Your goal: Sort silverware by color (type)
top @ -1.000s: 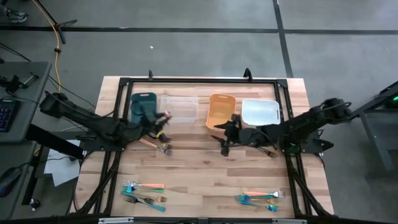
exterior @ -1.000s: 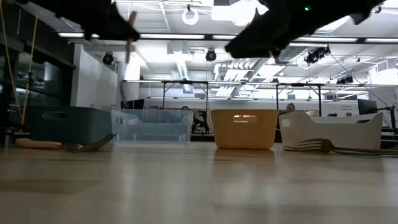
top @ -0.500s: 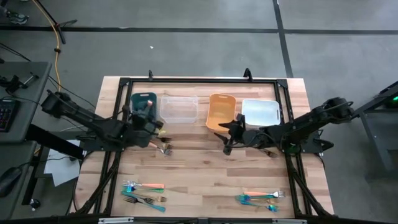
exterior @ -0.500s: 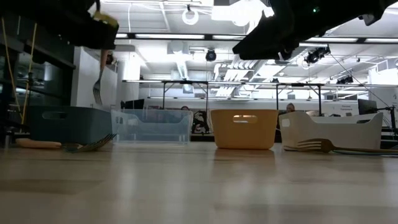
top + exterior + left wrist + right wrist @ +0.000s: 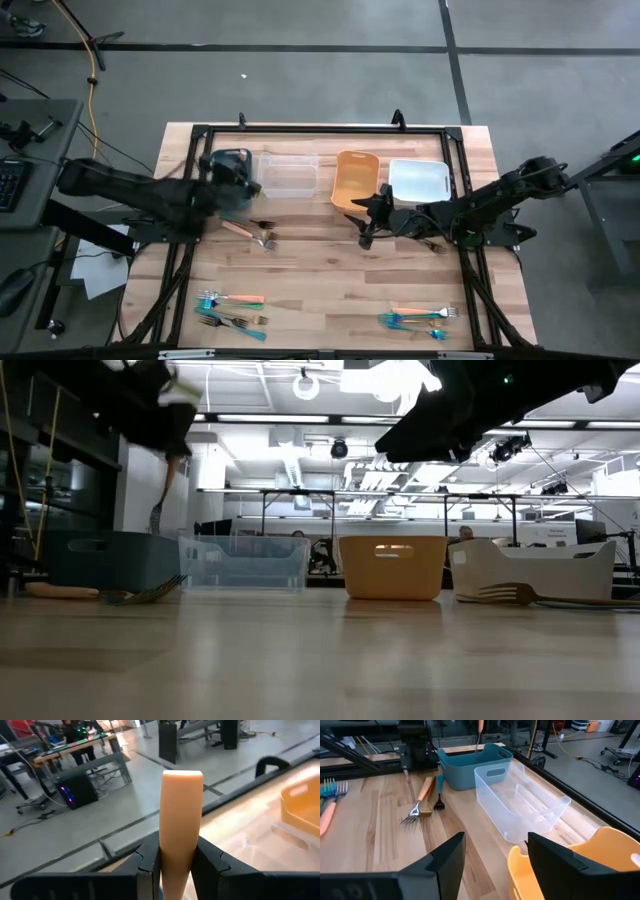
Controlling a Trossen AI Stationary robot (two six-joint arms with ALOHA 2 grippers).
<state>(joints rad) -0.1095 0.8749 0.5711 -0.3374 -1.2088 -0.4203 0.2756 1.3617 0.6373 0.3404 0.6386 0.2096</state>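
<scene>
Four bins stand in a row along the far side of my table: a teal bin, a clear bin, an orange bin and a white bin. The clear bin shows empty in my right wrist view; I cannot see into the other three well enough to say what they hold. I can read no writing or label on any of them.

My left gripper hangs over the teal bin, its fingers clamped on the salmon handle of one fork, which hangs tines down above that bin. My right gripper hovers over the wood just in front of the orange bin, fingers spread apart and carrying nothing.

At least three pieces lie on the table just in front of the teal bin: a fork with a salmon handle, a gold piece against it, and a fork with a teal handle and dark tines. One more fork lies before the white bin. Near the front edge lie two small heaps of silverware, a left heap and a right heap, with teal and salmon handles; the pieces overlap too much for me to count.
</scene>
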